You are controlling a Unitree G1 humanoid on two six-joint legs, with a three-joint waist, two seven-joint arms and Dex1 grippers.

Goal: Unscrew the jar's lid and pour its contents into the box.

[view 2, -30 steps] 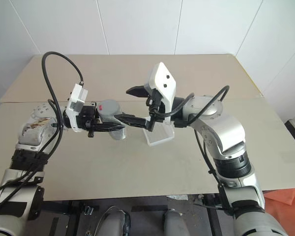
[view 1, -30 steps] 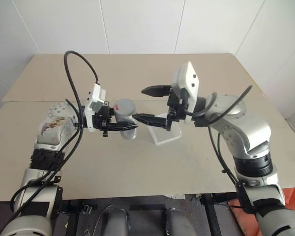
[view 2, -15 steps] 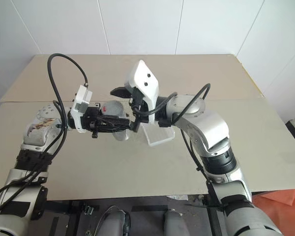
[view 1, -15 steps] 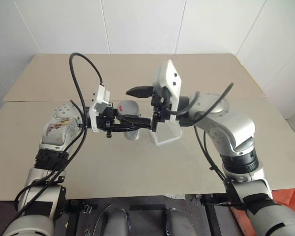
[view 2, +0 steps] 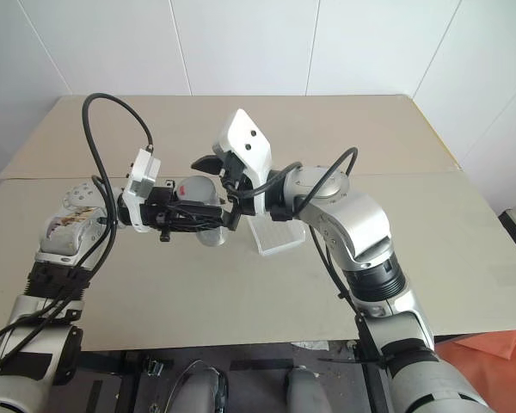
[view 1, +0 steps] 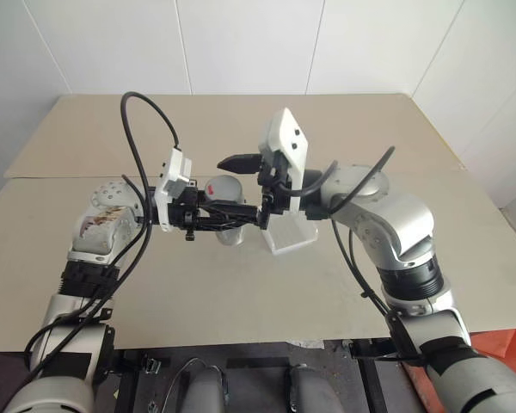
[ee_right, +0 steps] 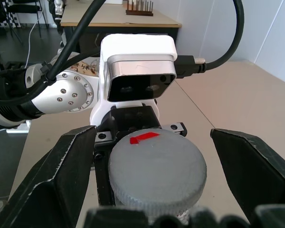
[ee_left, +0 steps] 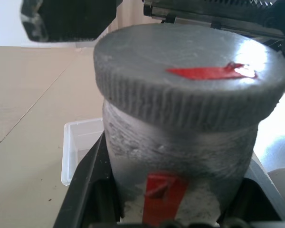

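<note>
On the broad beige tabletop [view 1: 241, 292] the work stands at the unscrewing step, with nothing yet poured. The robot's left gripper [view 1: 228, 215] is clamped tight round the body of the small silvery-white cylindrical jar [ee_left: 180, 161] with its red label mark, holding it upright near the table's middle. Just right of the jar lies the shallow clear plastic square box [view 1: 291, 237]. The robot's right gripper [ee_right: 152, 185] reaches in from the right with its black fingers [ee_right: 52, 175] spread wide on either side of the round ribbed silver-grey lid [ee_right: 156, 171] (a red mark on its top), touching nothing as far as can be seen. The lid sits fully on the jar. The next move likely calls for closing squarely on the ribbed rim, then twisting while the left grip resists.
</note>
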